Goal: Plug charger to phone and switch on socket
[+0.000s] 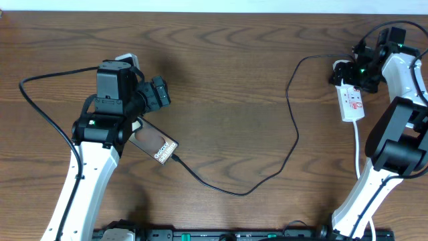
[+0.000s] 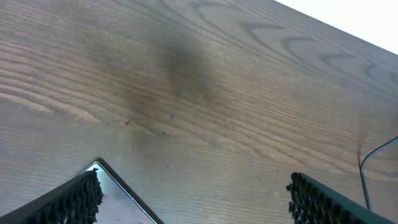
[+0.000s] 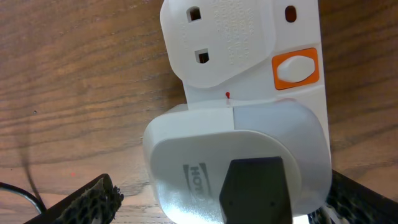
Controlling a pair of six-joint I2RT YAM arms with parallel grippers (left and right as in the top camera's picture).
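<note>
The phone (image 1: 156, 143) lay on the worktop (image 1: 227, 87) under the left arm, with the charger (image 1: 298, 137) cable's tip meeting its near end. The left gripper (image 2: 193, 186) hung open and empty by the phone's corner. The right gripper (image 3: 224, 196) was open, its fingers either side of the white adapter (image 3: 236, 155) plugged into the socket (image 1: 352, 102).
</note>
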